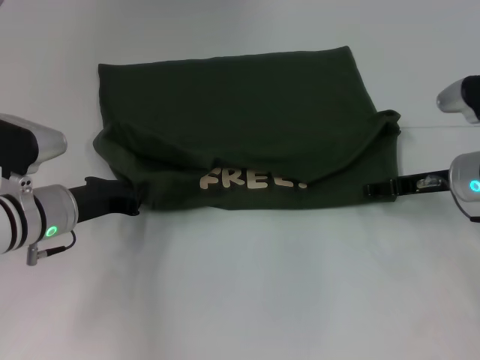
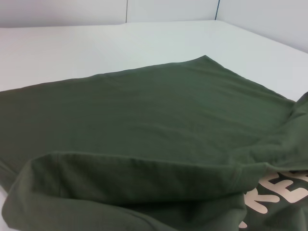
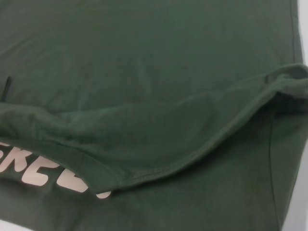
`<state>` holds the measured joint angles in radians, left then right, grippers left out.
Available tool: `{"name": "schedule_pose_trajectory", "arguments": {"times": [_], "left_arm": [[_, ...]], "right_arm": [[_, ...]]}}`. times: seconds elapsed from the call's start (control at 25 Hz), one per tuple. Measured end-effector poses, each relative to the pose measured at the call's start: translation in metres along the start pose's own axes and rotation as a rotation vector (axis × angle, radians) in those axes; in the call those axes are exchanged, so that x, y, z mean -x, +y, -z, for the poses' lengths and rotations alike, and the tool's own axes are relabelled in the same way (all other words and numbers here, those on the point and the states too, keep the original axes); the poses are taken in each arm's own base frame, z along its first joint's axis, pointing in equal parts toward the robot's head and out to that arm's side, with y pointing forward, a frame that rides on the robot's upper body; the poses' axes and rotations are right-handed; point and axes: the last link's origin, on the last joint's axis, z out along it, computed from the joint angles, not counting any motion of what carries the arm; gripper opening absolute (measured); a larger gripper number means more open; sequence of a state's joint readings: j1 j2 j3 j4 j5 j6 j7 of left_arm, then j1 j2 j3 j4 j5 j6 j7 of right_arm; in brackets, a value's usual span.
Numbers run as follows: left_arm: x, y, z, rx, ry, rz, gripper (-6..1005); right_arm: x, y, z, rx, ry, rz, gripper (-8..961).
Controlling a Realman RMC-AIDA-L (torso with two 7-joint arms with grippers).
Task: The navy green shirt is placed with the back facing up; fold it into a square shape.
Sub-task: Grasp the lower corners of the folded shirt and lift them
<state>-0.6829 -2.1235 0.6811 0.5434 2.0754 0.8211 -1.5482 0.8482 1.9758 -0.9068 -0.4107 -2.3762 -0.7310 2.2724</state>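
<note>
The navy green shirt [image 1: 247, 112] lies across the middle of the white table, partly folded over itself. A loose upper layer ends in a sagging curved edge. Below that edge a pale print reading "FREE" [image 1: 251, 180] shows on the near layer. My left gripper [image 1: 124, 199] is at the shirt's near left corner, touching the cloth. My right gripper [image 1: 380, 190] is at the near right edge, also against the cloth. The left wrist view shows the folded hem [image 2: 134, 166] close up, and the right wrist view shows the curved fold [image 3: 192, 149] and part of the print [image 3: 43, 175].
Around the shirt is only the bare white table [image 1: 240, 292], with a wide open strip between the shirt and the near edge. A seam line [image 1: 427, 127] runs on the surface at the far right.
</note>
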Motion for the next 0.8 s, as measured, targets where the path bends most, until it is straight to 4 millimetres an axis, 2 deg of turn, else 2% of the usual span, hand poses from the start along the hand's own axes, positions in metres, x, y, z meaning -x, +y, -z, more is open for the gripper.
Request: {"name": "schedule_pose_trajectory", "arguments": {"times": [0.8], "left_arm": [[-0.0015, 0.0000, -0.0002, -0.001, 0.003, 0.000, 20]], "right_arm": [[-0.0065, 0.0000, -0.0062, -0.033, -0.012, -0.021, 775]]}}
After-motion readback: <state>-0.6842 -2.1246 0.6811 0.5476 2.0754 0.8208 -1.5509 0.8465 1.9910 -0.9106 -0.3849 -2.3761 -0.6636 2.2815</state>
